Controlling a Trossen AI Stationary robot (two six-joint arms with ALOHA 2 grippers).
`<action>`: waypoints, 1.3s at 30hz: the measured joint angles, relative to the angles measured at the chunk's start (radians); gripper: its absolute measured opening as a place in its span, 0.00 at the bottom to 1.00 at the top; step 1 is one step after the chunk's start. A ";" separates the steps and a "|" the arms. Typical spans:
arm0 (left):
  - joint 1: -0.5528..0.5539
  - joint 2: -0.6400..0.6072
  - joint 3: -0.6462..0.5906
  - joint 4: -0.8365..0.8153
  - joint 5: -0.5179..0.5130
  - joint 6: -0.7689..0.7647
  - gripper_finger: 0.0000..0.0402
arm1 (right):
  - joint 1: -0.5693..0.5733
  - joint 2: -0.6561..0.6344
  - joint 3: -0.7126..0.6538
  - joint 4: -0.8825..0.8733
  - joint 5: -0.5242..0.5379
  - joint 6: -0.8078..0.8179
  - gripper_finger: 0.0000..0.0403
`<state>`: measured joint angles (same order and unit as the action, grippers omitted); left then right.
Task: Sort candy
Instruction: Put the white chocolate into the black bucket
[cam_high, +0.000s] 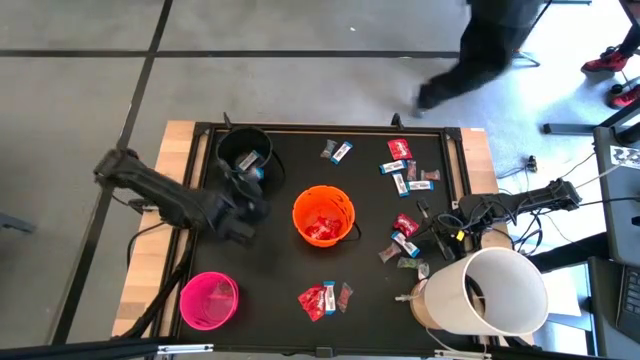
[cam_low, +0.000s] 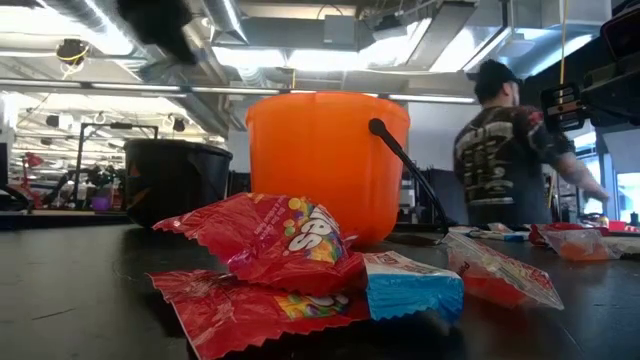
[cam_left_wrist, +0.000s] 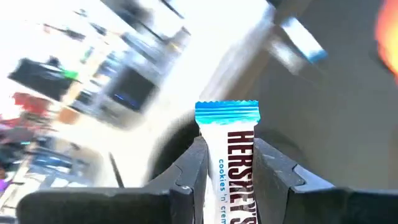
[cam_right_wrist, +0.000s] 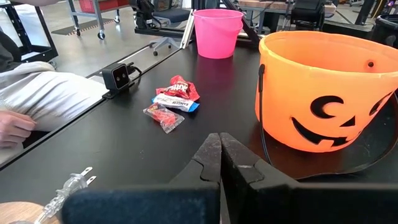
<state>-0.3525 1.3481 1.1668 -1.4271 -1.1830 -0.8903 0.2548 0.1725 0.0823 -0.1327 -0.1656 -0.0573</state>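
My left gripper is raised at the near rim of the black bucket and is shut on a blue-and-white candy bar. The orange bucket stands at mid-table with red packets inside. The pink bucket stands near the front left. Loose candy lies at the far right, right of the orange bucket and near the front edge. My right gripper waits shut at the table's right side, holding nothing. My left gripper pinches the bar between its two fingers, one on each long side. The fingers lie along the bar, and its blue crimped end sticks out past the fingertips. The bar is lifted clear of the table.
A large white container lies at the front right corner beside the right arm. A small camera sits at the table's front edge. A person moves beyond the far edge. Red packets and a blue-and-white bar lie just before the low camera.
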 joint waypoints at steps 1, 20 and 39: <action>0.025 -0.036 -0.014 0.002 -0.060 -0.023 0.21 | 0.000 0.000 0.000 0.000 0.000 0.000 0.00; 0.320 -0.419 -0.411 0.502 -0.288 -0.147 0.22 | 0.000 0.000 0.000 0.000 0.000 0.000 0.00; 0.434 -0.420 -0.628 1.736 0.354 0.919 0.22 | 0.000 0.000 0.000 0.000 0.000 0.000 0.00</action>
<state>0.0813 0.9278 0.5385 0.3084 -0.8286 0.0289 0.2546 0.1726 0.0823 -0.1326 -0.1654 -0.0572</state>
